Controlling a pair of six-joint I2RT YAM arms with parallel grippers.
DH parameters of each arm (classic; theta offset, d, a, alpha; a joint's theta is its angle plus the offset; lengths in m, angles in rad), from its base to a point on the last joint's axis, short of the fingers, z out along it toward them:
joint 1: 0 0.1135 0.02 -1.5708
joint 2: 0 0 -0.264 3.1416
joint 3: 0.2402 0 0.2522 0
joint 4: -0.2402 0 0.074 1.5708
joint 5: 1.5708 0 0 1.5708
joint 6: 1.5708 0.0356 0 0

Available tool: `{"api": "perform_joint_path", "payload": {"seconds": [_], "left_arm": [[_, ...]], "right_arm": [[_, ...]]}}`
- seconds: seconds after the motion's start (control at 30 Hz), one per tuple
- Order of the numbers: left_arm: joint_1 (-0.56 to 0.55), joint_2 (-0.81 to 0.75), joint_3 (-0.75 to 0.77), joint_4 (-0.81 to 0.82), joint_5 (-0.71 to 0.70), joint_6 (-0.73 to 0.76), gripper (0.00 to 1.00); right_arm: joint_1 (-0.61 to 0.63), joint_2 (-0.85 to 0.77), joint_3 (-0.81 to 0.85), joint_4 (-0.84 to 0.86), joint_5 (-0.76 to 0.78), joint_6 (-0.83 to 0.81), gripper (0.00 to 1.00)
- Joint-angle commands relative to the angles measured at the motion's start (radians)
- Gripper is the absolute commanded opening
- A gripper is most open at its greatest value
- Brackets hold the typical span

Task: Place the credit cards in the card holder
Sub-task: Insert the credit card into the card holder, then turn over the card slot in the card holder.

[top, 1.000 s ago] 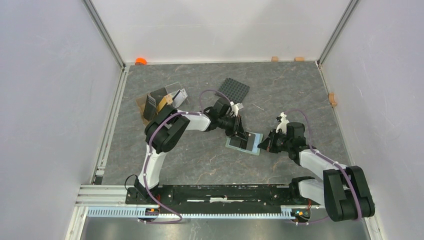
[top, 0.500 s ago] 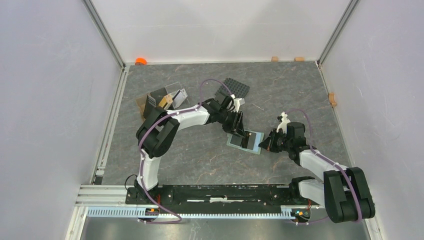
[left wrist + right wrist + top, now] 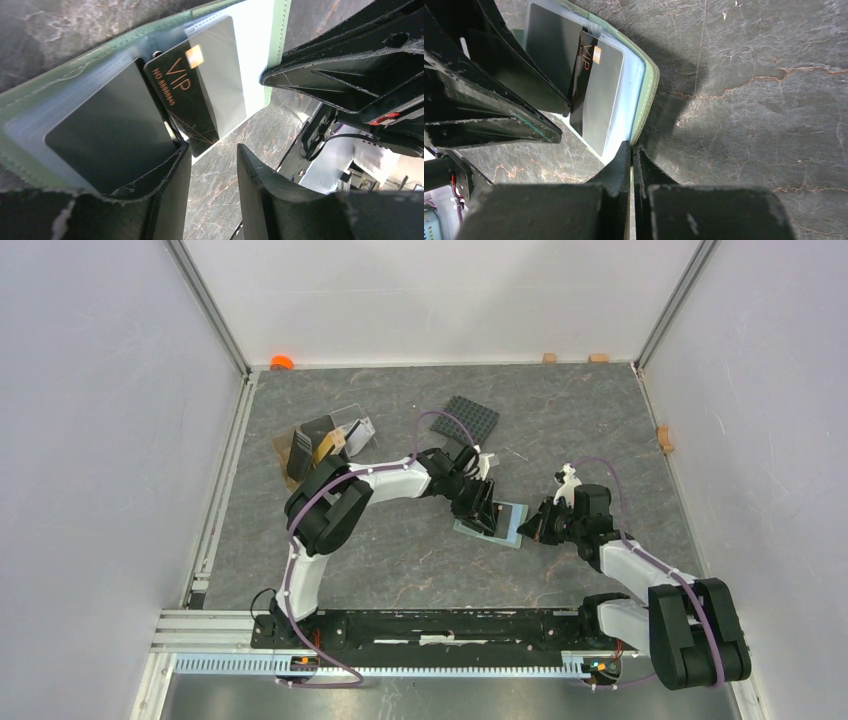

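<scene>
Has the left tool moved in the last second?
Yes. In the overhead view the left tool has shifted slightly toward the front relative to the black studded plate, and it sits over the card holder.

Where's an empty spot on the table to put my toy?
Bare table lies back right, between the studded plate and the right wall, and in front, between the card holder and the arm bases. Crowded: the middle, where the left pincer and right pincer meet at the holder, and back left by the brown tray.
</scene>
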Motion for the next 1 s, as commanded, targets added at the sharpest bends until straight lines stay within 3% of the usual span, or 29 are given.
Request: {"api": "perform_joint_path", "payload": {"seconds": [0.0,0.37,0.83,0.97], "left_arm": [[-0.011,0.031,0.04,-0.01,-0.016,0.007,0.46],[-0.032,0.063,0.063,0.038,-0.003,0.015,0.45],[-0.067,0.03,0.009,0.293,0.12,-0.062,0.43],[-0.064,-0.047,0.007,0.212,0.067,-0.035,0.45]], "right_arm": [[-0.002,-0.02,0.008,0.01,0.0,-0.018,0.0],[-0.002,-0.029,0.0,0.022,-0.015,-0.01,0.0],[-0.001,-0.063,0.005,0.011,-0.049,-0.017,0.0],[-0.001,-0.098,0.035,-0.05,-0.047,-0.041,0.0]]}}
